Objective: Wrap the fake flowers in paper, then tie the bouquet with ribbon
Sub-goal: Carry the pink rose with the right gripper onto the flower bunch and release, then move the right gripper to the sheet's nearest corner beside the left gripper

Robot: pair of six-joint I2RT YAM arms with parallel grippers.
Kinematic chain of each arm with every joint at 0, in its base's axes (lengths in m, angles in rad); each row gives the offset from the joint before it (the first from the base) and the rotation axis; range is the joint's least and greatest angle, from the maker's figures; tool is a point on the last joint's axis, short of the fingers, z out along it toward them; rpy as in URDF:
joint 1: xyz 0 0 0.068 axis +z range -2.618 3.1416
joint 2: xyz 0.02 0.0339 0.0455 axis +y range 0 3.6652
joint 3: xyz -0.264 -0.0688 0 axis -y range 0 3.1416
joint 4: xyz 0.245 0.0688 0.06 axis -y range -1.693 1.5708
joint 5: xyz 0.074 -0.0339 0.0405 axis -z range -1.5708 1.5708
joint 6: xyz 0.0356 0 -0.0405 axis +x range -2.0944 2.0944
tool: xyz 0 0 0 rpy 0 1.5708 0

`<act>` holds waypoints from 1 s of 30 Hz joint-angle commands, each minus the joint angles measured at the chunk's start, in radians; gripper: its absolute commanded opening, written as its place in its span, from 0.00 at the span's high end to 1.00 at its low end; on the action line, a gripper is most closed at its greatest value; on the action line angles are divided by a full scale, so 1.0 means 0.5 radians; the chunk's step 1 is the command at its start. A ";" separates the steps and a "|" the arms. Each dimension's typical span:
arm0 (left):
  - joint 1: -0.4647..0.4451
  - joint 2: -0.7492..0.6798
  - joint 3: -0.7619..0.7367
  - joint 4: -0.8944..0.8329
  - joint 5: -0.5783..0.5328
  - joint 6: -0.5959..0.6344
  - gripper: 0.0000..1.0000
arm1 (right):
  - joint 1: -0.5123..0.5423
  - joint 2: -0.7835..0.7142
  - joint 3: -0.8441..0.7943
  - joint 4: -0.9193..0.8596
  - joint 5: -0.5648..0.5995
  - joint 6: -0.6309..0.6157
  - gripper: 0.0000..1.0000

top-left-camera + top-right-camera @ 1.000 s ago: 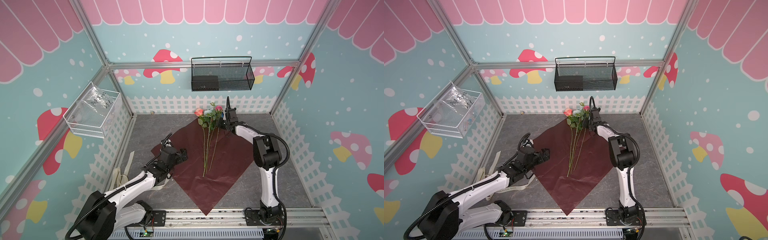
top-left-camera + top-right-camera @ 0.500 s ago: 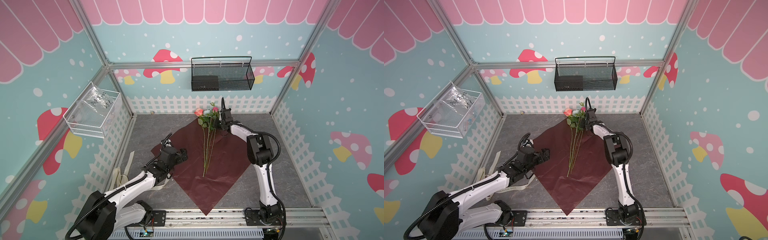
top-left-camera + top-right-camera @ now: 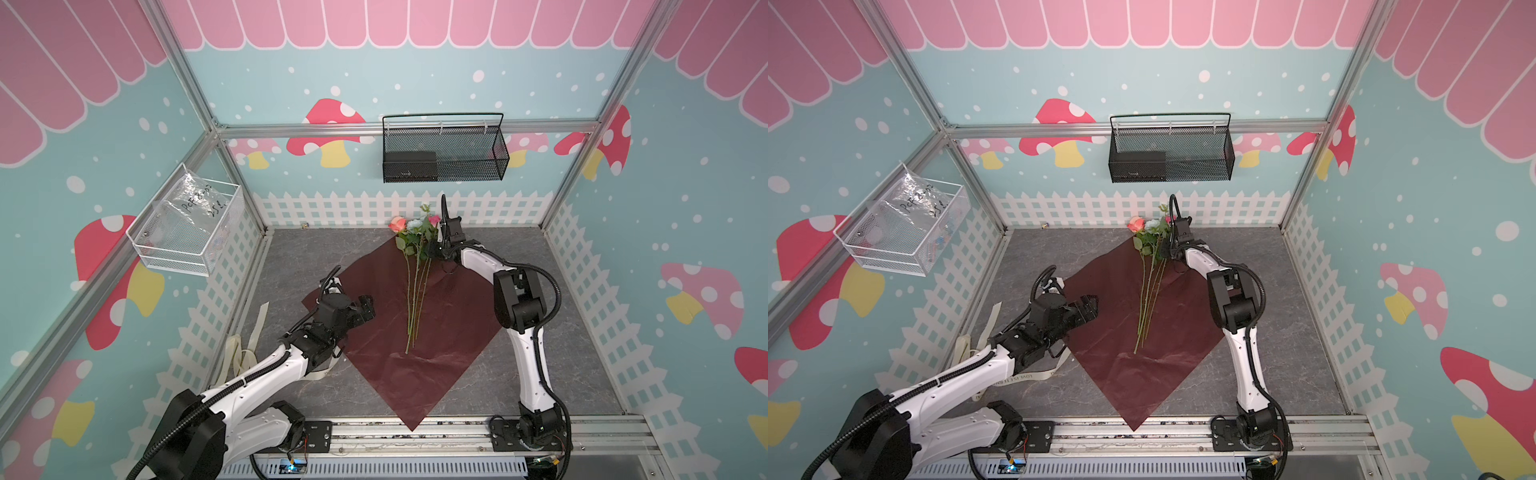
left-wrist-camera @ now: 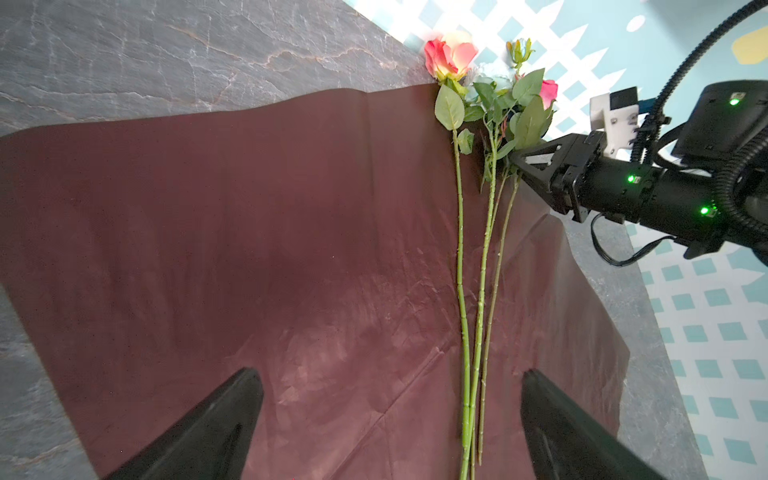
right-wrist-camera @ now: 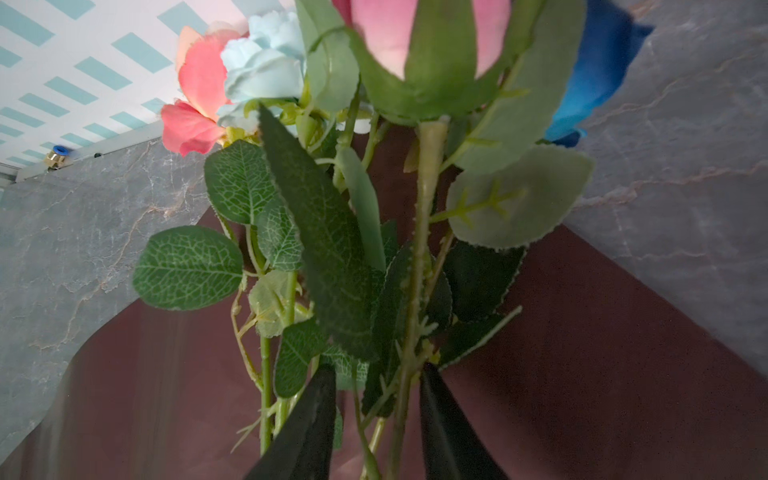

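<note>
Both top views: high, looking down toward back wall (image 3: 374,83), whole counter (image 3: 291,257) far off, nearly same scene. Left wrist: low over wrapping paper (image 4: 249,249), facing right claw (image 4: 517,164). Right wrist: very close, partly blurred, probably facing same wall. All views share flowers (image 5: 332,249).

Your left arm (image 3: 266,370) reaches low from its near-side base toward the middle, forearm close to level. Your left gripper (image 3: 365,305) points toward the centre, and the left wrist view shows its jaws spread wide. Your right arm (image 3: 528,365) rises from its base, bends sharply at the elbow and stretches its forearm toward the far side. Your right gripper (image 3: 436,249) sits low there, jaws parted partway; in the right wrist view its fingers (image 5: 311,415) stand a narrow gap apart.
</note>
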 commanded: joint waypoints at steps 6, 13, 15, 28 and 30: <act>0.011 -0.125 -0.054 -0.174 0.021 -0.115 0.00 | 0.018 -0.231 -0.151 -0.042 0.046 -0.059 0.55; 0.012 -0.233 -0.048 -0.523 0.188 -0.210 0.00 | 0.034 -0.460 -0.396 -0.029 0.035 -0.164 0.50; 0.012 -0.284 -0.069 -0.640 0.240 -0.257 0.00 | 0.057 -0.611 -0.583 0.012 0.073 -0.250 0.47; -0.103 -0.399 -0.250 -0.934 0.672 -0.588 0.04 | 0.483 -1.697 -1.906 -0.026 0.469 -0.298 0.29; -0.190 -0.358 -0.257 -0.925 0.713 -0.632 0.03 | 0.604 -1.791 -2.011 -0.087 0.532 -0.239 0.27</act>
